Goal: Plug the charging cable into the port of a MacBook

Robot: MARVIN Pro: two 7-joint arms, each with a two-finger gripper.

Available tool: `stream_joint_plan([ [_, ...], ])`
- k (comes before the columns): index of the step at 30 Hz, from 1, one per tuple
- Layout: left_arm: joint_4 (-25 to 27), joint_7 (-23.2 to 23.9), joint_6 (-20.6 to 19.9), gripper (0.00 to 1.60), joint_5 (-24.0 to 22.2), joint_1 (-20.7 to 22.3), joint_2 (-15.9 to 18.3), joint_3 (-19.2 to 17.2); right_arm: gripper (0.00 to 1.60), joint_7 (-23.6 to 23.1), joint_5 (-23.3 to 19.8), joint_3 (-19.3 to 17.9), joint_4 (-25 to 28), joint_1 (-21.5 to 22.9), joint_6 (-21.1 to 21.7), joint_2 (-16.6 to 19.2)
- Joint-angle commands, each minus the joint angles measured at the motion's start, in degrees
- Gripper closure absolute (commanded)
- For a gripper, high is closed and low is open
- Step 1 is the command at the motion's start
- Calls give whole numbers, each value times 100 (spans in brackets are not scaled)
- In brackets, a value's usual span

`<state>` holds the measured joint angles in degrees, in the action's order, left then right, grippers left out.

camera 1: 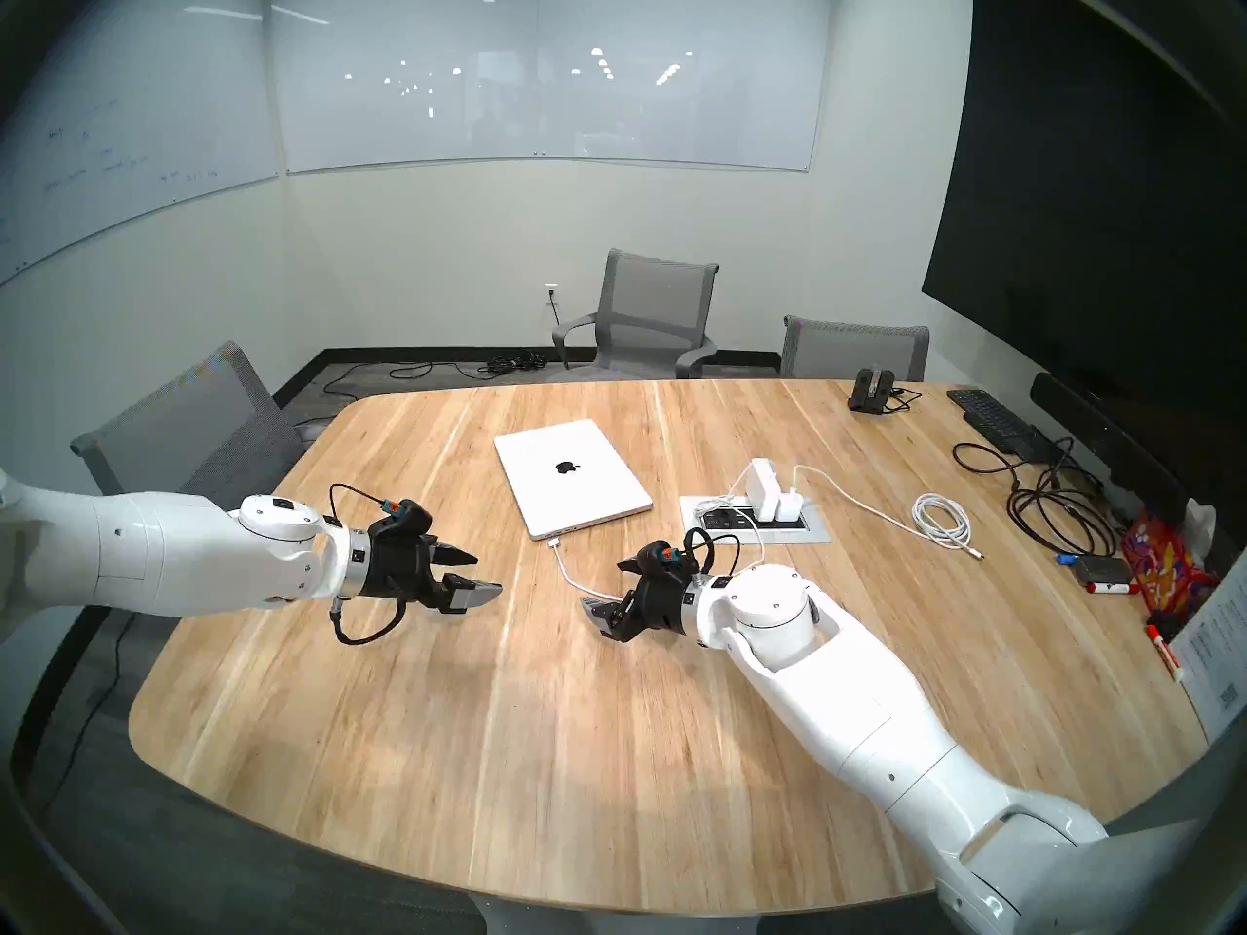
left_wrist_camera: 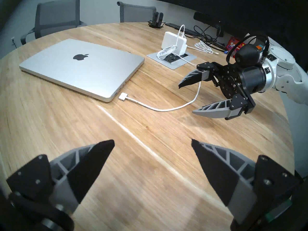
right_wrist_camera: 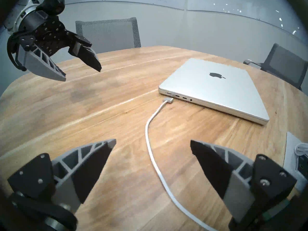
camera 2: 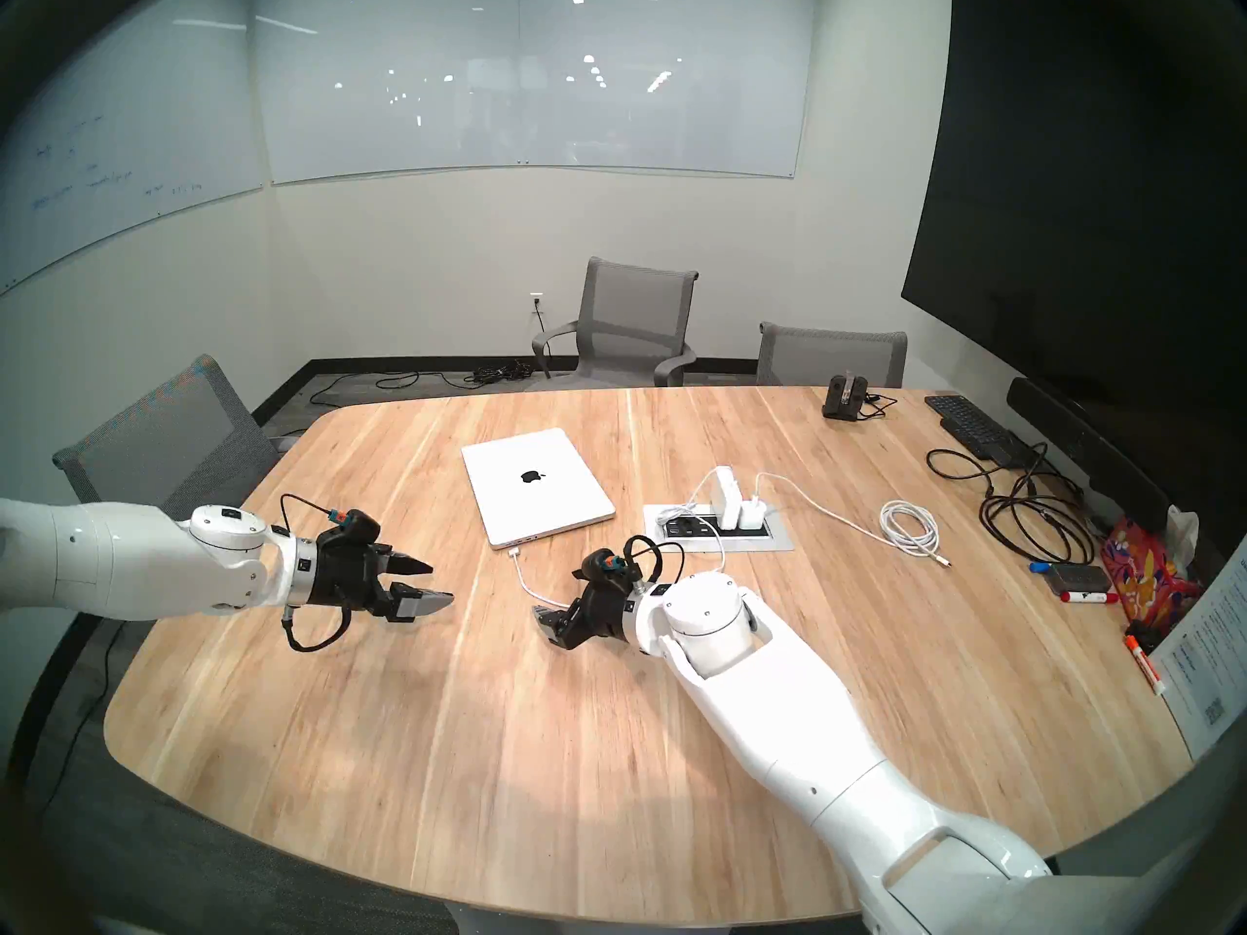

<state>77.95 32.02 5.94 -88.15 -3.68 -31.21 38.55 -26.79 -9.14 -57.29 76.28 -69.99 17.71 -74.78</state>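
Both grippers released, over bench.
Cable [right_wrist_camera: 150, 125] connector lies just beside MacBook [right_wrist_camera: 216, 90] port [right_wrist_camera: 169, 93], unplugged.

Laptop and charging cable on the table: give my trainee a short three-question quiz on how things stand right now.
1. True or false: the charging cable's connector is seated in the laptop.
2. Which claw has the cable running between its fingers in its own wrist view: A left claw, B right claw?
3. Fill in: both claws are ____ and hold nothing.

Key: 1 false, it lies on the table just short of the endmost port; 2 B; 3 open.
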Motion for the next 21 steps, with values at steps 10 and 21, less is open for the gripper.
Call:
stream_joint_plan([
  [10,-18,-11,19,0,-9,104,-21,-80,0,190,47,143,-684,540,-272,-734],
  [21,-19,-11,20,0,-9,104,-22,-79,0,559,11,75,-1184,626,-402,-1068],
])
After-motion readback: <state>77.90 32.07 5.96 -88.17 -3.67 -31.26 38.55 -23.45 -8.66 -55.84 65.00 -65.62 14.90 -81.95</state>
